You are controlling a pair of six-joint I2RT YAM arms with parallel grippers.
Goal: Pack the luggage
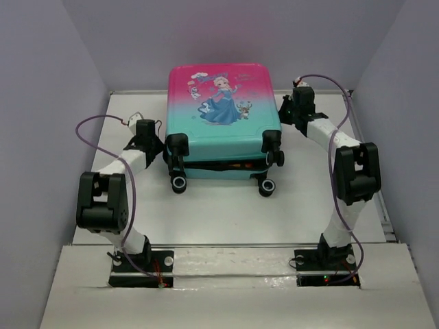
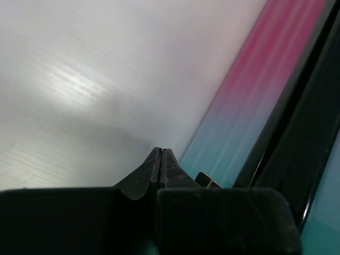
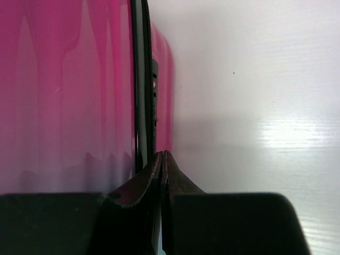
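Note:
The luggage [image 1: 224,113] lies flat at the back middle of the table, pink-to-teal shell with a princess print facing up and its black wheels [image 1: 180,184] toward me. Its lid sits slightly ajar at the front, with something red showing in the gap. My left gripper [image 1: 160,144] is beside the luggage's front-left corner. In the left wrist view it [image 2: 161,151] is shut with nothing between the fingers, and the shell [image 2: 249,106] and a small zipper pull [image 2: 207,180] sit just to its right. My right gripper [image 1: 285,113] is at the luggage's right side. The right wrist view shows it [image 3: 163,154] shut next to the black zipper trim [image 3: 143,79].
The white table [image 1: 219,212] is walled by grey panels on the left, right and back. A raised lip runs along the near edge [image 1: 226,245] in front of both arm bases. Purple cables loop off each arm.

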